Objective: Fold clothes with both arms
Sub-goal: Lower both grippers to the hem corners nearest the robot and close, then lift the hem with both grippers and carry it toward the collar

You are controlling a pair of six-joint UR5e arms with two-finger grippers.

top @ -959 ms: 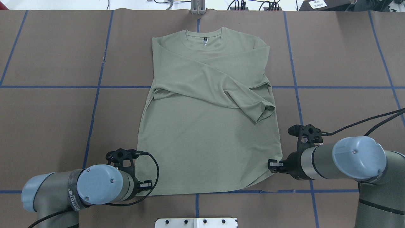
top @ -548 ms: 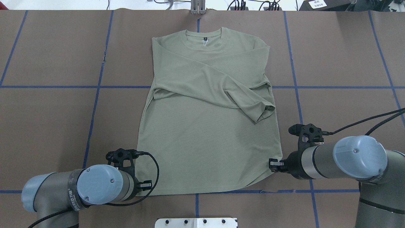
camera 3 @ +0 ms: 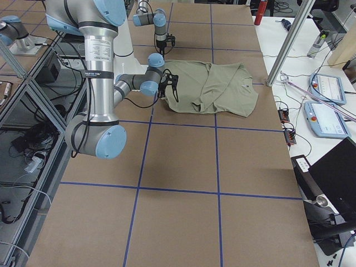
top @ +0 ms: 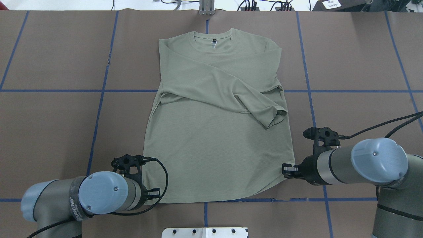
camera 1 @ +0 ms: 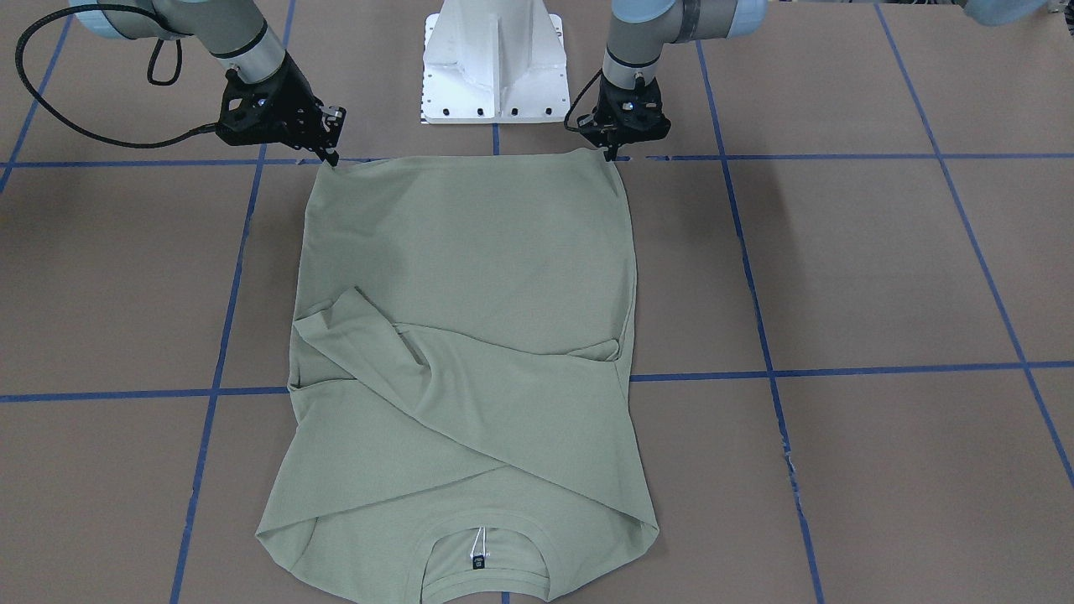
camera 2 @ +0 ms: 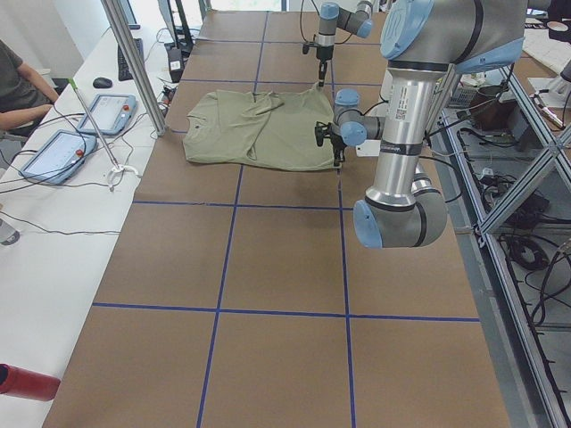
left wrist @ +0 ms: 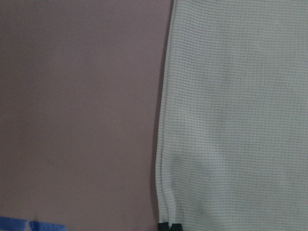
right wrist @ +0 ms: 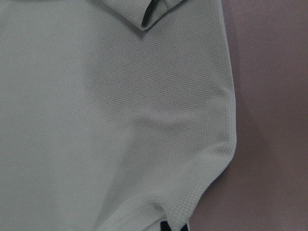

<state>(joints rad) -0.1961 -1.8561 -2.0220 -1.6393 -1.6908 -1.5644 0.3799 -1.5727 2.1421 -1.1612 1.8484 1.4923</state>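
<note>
Overhead: sage-green long-sleeve shirt (top: 214, 142) flat on brown table (top: 49, 132), collar at 12 o'clock, sleeves crossed over chest. left gripper (top: 155, 192) pinched narrow on 7 o'clock hem corner; right gripper (top: 287, 170) pinched on 5 o'clock hem corner.

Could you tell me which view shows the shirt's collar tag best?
The exterior front-facing view: the dark tag on white string sits nearest, at the collar of the pale sage-green knit shirt. Overhead shows it smaller; other views don't resolve it.
</note>
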